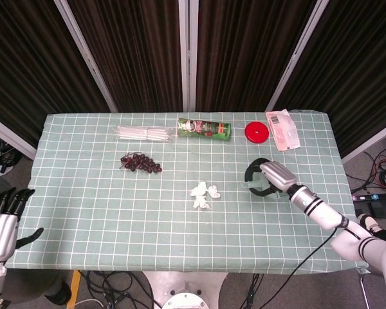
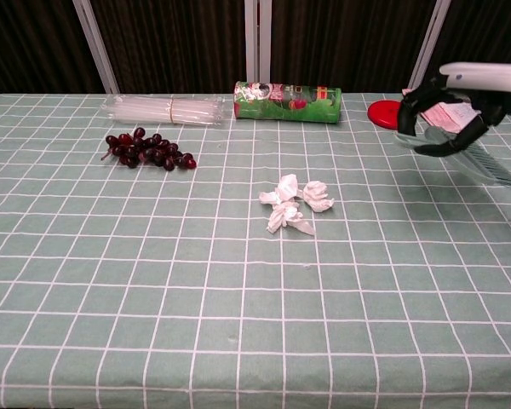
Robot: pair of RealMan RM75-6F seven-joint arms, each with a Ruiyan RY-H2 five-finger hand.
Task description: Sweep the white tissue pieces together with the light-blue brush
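White tissue pieces (image 1: 204,194) (image 2: 295,203) lie bunched in a small heap near the middle of the green checked table. My right hand (image 1: 264,179) (image 2: 447,115) grips the light-blue brush (image 2: 482,158) (image 1: 280,190) above the cloth, well to the right of the heap and apart from it. The brush slants down and away to the right. My left hand (image 1: 2,224) hangs off the table's left edge, fingers spread, holding nothing; the chest view does not show it.
A bunch of dark grapes (image 1: 140,162) (image 2: 147,150) lies left of the tissue. At the back stand a bundle of clear straws (image 1: 145,133), a green can on its side (image 1: 204,128) (image 2: 287,98), a red lid (image 1: 257,132) and a plastic packet (image 1: 282,129).
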